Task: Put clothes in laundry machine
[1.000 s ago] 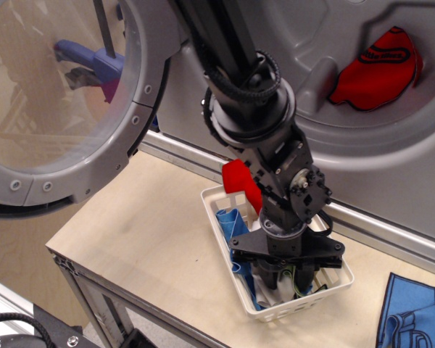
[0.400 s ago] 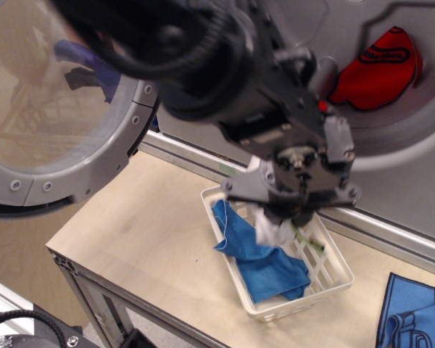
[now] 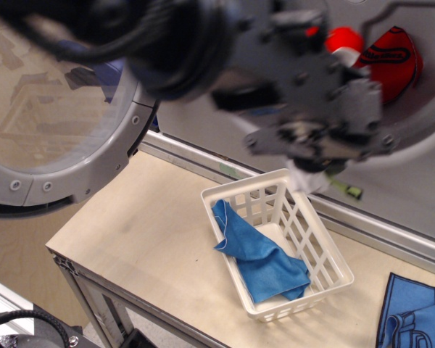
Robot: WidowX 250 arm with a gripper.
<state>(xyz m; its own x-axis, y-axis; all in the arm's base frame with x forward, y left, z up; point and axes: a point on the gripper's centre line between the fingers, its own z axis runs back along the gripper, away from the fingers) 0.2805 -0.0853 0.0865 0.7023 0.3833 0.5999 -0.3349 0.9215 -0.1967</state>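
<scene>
My gripper [image 3: 315, 161] is blurred by motion and hangs above the far end of the white basket [image 3: 232, 217], in front of the laundry machine's [image 3: 203, 123] grey front. It is shut on a white-grey cloth [image 3: 309, 178], and a lime green strip [image 3: 346, 191] dangles beside it. A blue cloth [image 3: 264, 261] lies in the basket. A red cloth with black trim [image 3: 391, 54] lies inside the drum mouth at the upper right. The round windowed door [image 3: 58, 109] stands open at the left.
More blue cloth [image 3: 413, 315] lies on the wooden table [image 3: 145, 232] at the bottom right corner. A metal rail [image 3: 391, 235] runs along the machine's base behind the basket. The table's front edge is at the lower left.
My gripper rose out of the basket with the white-grey cloth and the lime green piece and moved up and right toward the drum. The blue cloth stayed in the basket.
</scene>
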